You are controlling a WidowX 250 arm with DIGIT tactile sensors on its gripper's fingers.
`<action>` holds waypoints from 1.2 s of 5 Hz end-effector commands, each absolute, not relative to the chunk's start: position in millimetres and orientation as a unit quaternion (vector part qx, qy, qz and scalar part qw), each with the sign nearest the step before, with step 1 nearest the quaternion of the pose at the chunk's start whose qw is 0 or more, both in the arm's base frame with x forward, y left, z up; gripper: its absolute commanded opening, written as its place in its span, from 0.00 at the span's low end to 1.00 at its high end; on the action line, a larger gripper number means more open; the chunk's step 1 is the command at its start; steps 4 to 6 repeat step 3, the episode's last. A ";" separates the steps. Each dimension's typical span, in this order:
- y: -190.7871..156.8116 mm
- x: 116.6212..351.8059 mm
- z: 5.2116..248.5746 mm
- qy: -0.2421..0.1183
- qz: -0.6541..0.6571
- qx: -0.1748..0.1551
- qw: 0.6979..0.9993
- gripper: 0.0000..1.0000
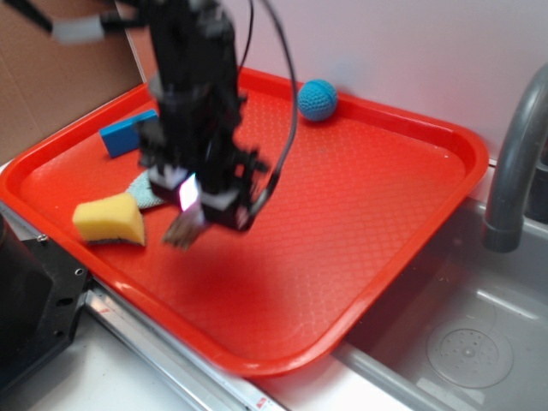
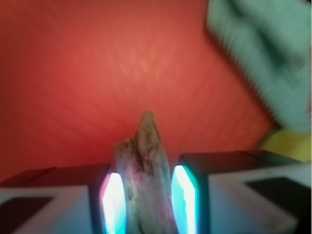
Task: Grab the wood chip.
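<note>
Between my two fingers (image 2: 113, 204) I hold the wood chip (image 2: 145, 175); my pincer (image 2: 146, 204) is closed on its both sides. Its tapered tip points forward, away from me, over the red tray (image 2: 97, 73). Ahead to my right lies a blurred teal cloth (image 2: 265, 53), and nearer on the right, a yellow sponge (image 2: 290, 144).

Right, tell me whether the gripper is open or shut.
Shut on the wood chip: in the wrist view the gripper has the chip pinched between both fingers.

Kitchen sink (image 1: 462, 342) with faucet (image 1: 514, 163)
</note>
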State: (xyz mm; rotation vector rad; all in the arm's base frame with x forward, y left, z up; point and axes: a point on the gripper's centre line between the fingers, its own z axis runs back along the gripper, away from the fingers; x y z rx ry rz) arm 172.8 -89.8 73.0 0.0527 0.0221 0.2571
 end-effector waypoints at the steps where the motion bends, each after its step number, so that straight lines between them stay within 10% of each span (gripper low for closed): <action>1: -76.7 188.5 181.1 -0.039 0.179 -0.028 0.983 0.00; 6: -42.0 185.0 212.1 -0.039 0.173 -0.040 0.983 0.00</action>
